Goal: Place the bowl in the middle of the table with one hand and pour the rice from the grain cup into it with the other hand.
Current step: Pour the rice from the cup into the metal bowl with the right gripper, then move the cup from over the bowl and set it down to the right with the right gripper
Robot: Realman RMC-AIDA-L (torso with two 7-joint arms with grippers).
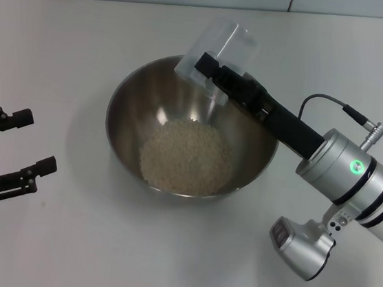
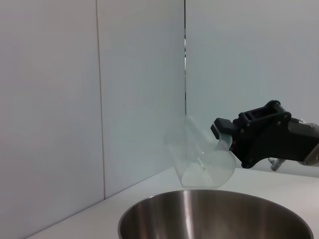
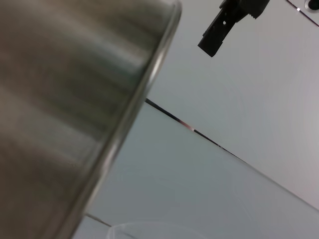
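Rice poured, cup tipped over bowl

Head view: right gripper (image 1: 207,68) clamps the grain cup (image 1: 219,50), tipped at the bowl (image 1: 130,102) rim's 12 o'clock; rice (image 1: 186,157) lies inside. I'd hold the tilt until it empties. Left gripper (image 1: 29,142) gapes, holding nothing, at 9 o'clock above the table (image 1: 87,28).

Left wrist view: cup mouth hangs just above the bowl.

Right wrist view: bowl wall and left gripper.

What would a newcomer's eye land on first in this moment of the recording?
The steel bowl in the middle of the table, with a pale heap of rice on its bottom. Over its far rim the right end effector holds the clear grain cup tipped mouth down, looking empty. The left end effector sits open to the bowl's left, holding nothing.
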